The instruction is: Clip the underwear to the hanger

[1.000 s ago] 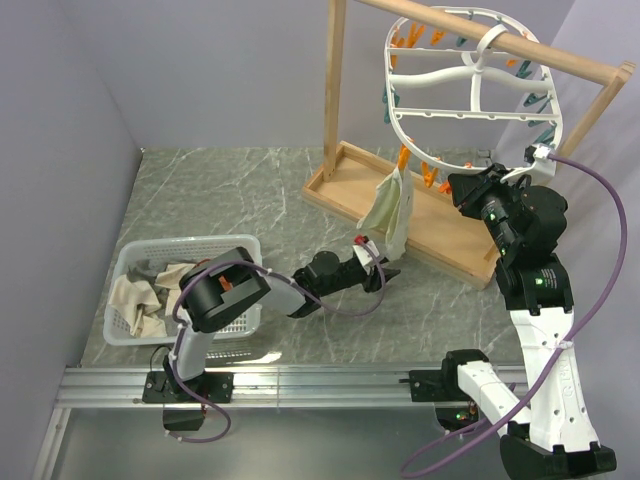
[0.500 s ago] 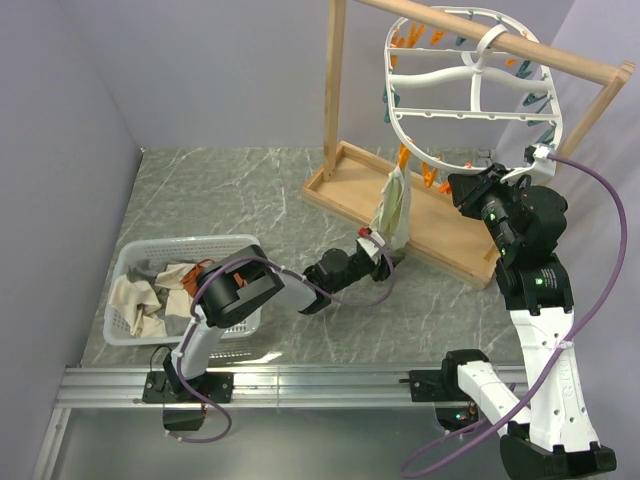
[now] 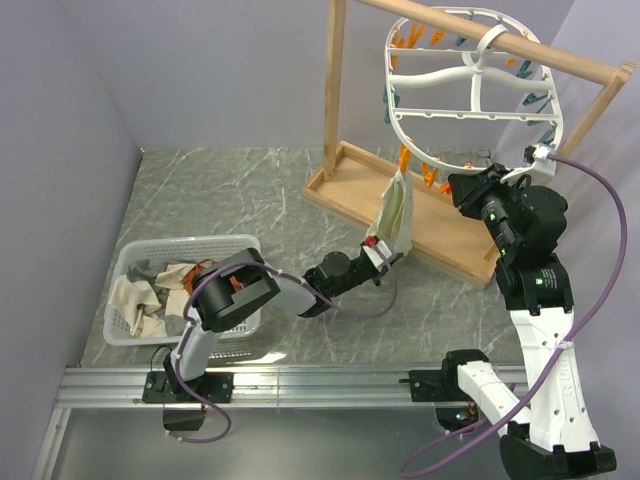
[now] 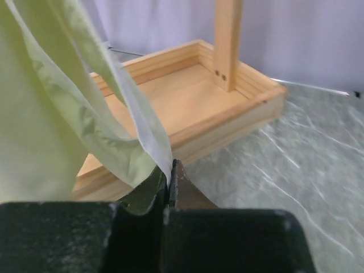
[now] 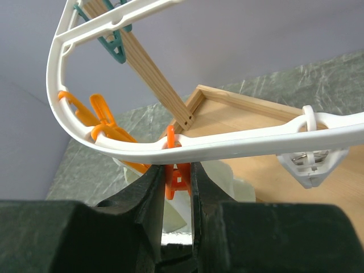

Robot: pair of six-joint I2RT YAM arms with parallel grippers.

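The white oval hanger point(image 3: 470, 80) hangs by its hook from the wooden bar. The pale cream-yellow underwear point(image 3: 396, 208) hangs from the hanger's lower rim, next to the orange clothespins point(image 3: 428, 175). I cannot tell whether a pin grips it. My left gripper point(image 3: 384, 250) is shut on the underwear's lower edge. In the left wrist view the shut gripper point(image 4: 169, 170) pinches the underwear's point(image 4: 57, 114) hem. My right gripper point(image 5: 177, 187) is shut on an orange clothespin point(image 5: 177, 173) under the hanger's rim point(image 5: 239, 145), with the underwear point(image 5: 224, 179) just behind it.
The wooden frame stand has a tray base point(image 3: 440, 235) right under the hanger and an upright post point(image 3: 334, 90). A white basket point(image 3: 130, 262) with white, grey and orange-rust cloths stands at the left. Grey walls close in on both sides.
My left gripper has moved up and toward the stand with the underwear's lower edge. The cloth now hangs narrower and more upright. The right arm has not moved.
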